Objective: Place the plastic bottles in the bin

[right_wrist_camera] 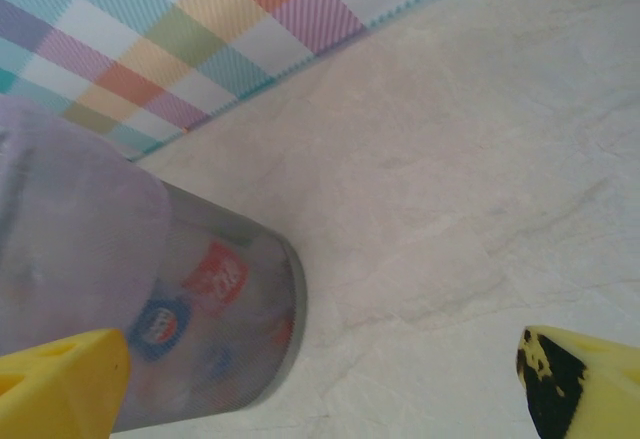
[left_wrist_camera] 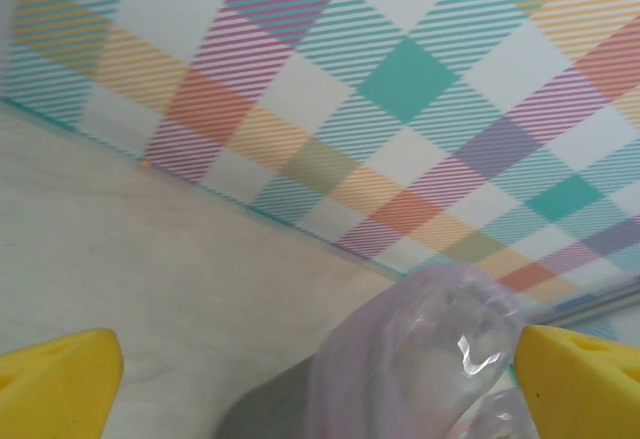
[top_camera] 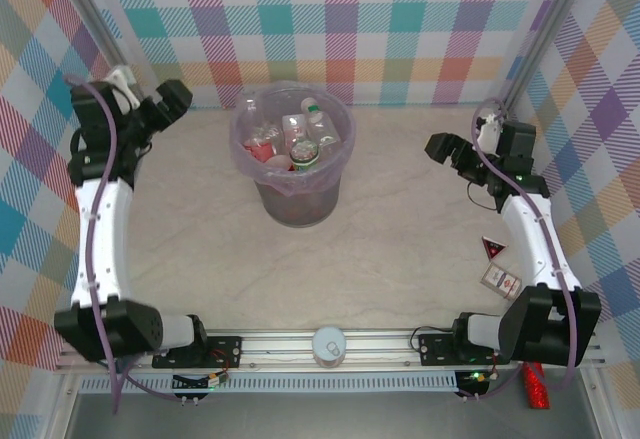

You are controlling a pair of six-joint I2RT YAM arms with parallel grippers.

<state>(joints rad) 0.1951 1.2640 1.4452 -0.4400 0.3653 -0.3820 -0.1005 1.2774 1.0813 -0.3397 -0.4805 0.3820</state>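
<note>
Right gripper (top_camera: 440,149) agape toward red-labelled bottles (top_camera: 265,145)

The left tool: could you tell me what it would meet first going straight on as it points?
Probably the bin, whose bagged rim lies just ahead between the left tool's open fingers; depth is unclear, and beyond it stands the plaid wall.

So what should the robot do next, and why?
Probably just pull both arms back to rest. The plastic bottles I can see all sit inside the bin, and the left gripper and right gripper are both open and holding nothing.
</note>
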